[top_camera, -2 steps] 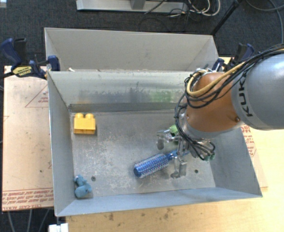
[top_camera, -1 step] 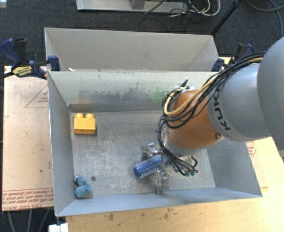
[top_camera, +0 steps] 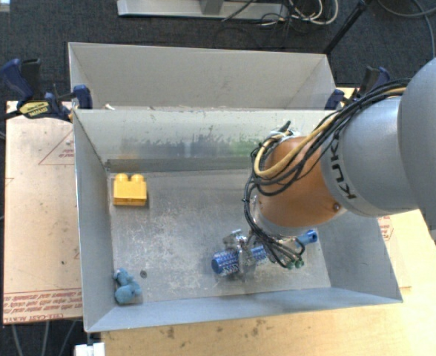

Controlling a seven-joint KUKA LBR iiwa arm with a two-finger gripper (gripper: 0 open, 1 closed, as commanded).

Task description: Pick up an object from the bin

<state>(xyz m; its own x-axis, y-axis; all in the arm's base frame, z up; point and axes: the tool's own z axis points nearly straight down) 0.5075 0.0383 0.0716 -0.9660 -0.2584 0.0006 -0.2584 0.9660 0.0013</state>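
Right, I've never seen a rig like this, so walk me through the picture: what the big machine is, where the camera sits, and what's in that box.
The camera looks down from above, slightly from one side. The large grey shape with the orange-brown cover and cables on the right is a robot arm. Its job is to lift one item out of the grey metal bin. At its tip is its hand, lowered to the bin floor near the front wall, right against a blue ridged roller. Whether the roller is actually gripped cannot be told from here. A small blue piece peeks out beside the arm. Farther off, a yellow toy block sits in the back left corner, and a blue lump lies in the front left corner.
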